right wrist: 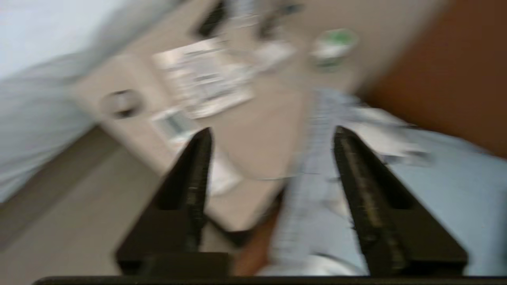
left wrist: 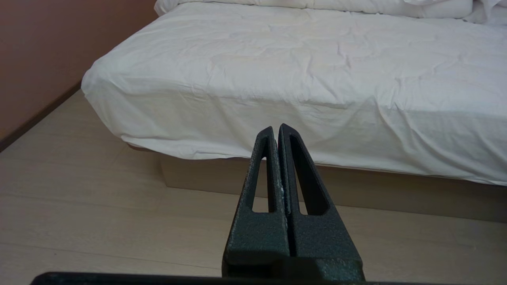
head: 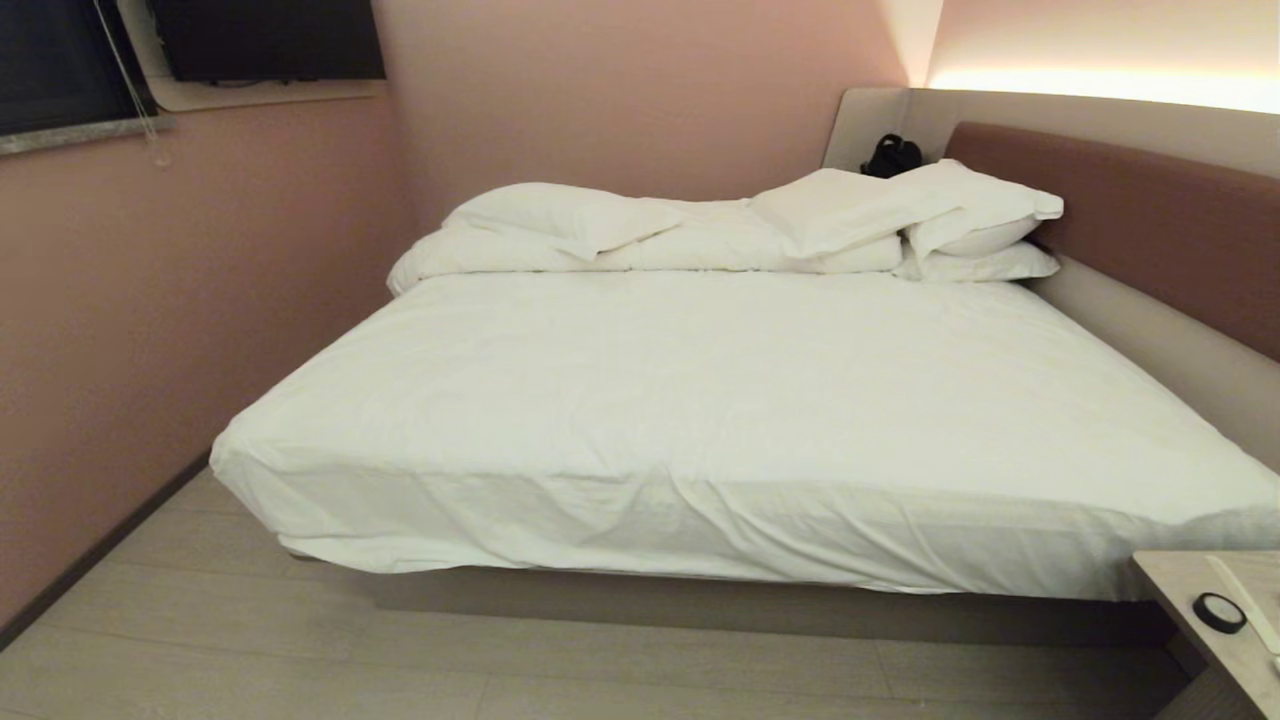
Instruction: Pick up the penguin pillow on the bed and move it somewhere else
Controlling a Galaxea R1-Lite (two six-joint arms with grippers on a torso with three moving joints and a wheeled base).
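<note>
A: Head view. Where is the pillow?
B: Not on the bed (head: 740,400); only white bedding lies there. Neither arm shows. A side table (head: 1190,590) stands at the bed's near right corner.

A: Left wrist view?
B: The left claw (left wrist: 276,128) has its fingers pressed together, empty, aimed at the bed's edge. No pillow appears here.

A: Right wrist view?
B: The right claw (right wrist: 271,134) stands parted, gripping nothing. The pillow (right wrist: 435,190), pale blue, lies just beyond and beneath one finger, off the bed, beside the table. Its long axis cannot be told through blur. The right arm is nearer by far.
</note>
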